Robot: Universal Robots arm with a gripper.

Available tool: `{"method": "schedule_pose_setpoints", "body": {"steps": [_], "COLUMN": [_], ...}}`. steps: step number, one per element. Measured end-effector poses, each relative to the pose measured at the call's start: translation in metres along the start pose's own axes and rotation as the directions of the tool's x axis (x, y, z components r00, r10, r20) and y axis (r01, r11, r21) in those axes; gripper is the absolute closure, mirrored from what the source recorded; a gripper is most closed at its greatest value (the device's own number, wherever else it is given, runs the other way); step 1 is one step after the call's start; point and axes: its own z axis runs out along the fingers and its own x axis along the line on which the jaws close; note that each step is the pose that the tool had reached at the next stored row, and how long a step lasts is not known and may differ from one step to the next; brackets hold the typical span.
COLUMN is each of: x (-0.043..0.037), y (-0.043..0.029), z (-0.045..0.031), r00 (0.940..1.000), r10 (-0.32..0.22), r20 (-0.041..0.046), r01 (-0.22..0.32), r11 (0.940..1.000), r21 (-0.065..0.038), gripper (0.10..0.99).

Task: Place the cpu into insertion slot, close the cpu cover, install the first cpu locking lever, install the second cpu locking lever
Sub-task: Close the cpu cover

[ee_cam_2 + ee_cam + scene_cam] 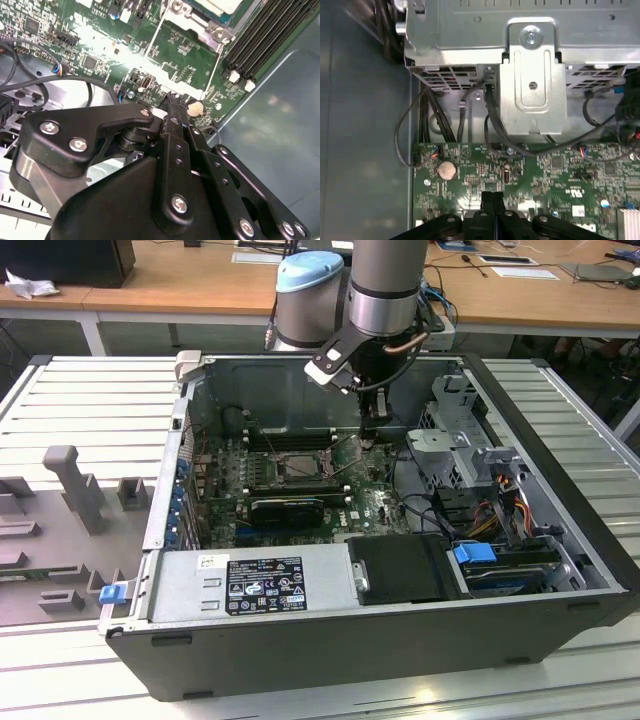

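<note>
Exterior view: your gripper (368, 440), closed tight and empty, hangs just right of the insertion slot (300, 466), mid-frame. Likely lever-locking step; you'll need a precise downward press.

Ribbed bench, wooden desks behind
A pale grey ribbed metal worktable (90, 390) lies under even light. At the exterior view's left it carries a grey moulded tray with upright blocks (60, 540). Beyond runs a long light-brown wooden desk (200, 285) bearing white paper sheets (525, 272) and a black box (90, 260)
</note>
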Motion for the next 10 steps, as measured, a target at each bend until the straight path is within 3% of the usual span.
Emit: {"method": "schedule_pose_setpoints", "body": {"steps": [5, 8, 10], "x": [-0.0004, -0.0008, -0.0008], "y": [0.0071, 0.0068, 0.0064], "z": [0.0124, 0.0152, 0.0153], "r00": [1.0, 1.0, 1.0], "r10": [0.0, 0.001, 0.001], "r20": [0.0, 0.0, 0.0], "r01": [0.0, -0.001, -0.001], "r11": [1.0, 0.9998, 0.9998], "r21": [0.001, 0.02, 0.021], "gripper": [0.98, 0.98, 0.98]}}
